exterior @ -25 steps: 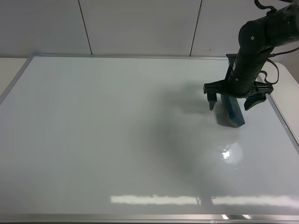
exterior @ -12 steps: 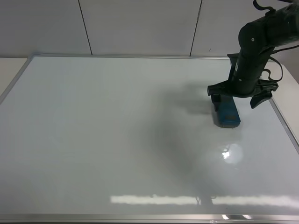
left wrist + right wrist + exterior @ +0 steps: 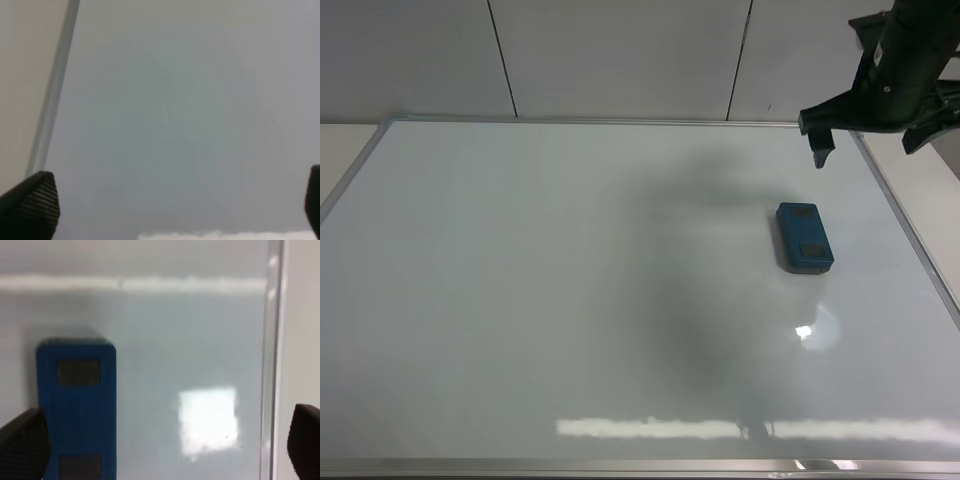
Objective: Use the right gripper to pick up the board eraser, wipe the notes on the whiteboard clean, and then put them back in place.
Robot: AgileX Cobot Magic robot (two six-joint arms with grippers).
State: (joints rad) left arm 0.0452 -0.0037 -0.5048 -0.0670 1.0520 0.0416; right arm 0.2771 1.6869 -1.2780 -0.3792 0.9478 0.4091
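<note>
Exterior high view: the whiteboard (image 3: 570,300), glossy white in a thin silver frame, filled most of the frame with no marker strokes visible; the board eraser (image 3: 804,238), a teal-blue block with two dark patches, lay flat on it at right of centre, and the right gripper (image 3: 876,128) hung at the upper right, jaws spread wide, empty, well apart from the eraser. Left wrist view: the left gripper (image 3: 170,200) showed two dark fingertips at the lower corners, released and holding nothing, over bare board with the frame edge along the left. Right wrist view: the right gripper's fingertips (image 3: 22,445) sat at the lower corners, parted, the board eraser (image 3: 76,405) at lower left beside the left-hand tip, whether touching could not be told.
</note>
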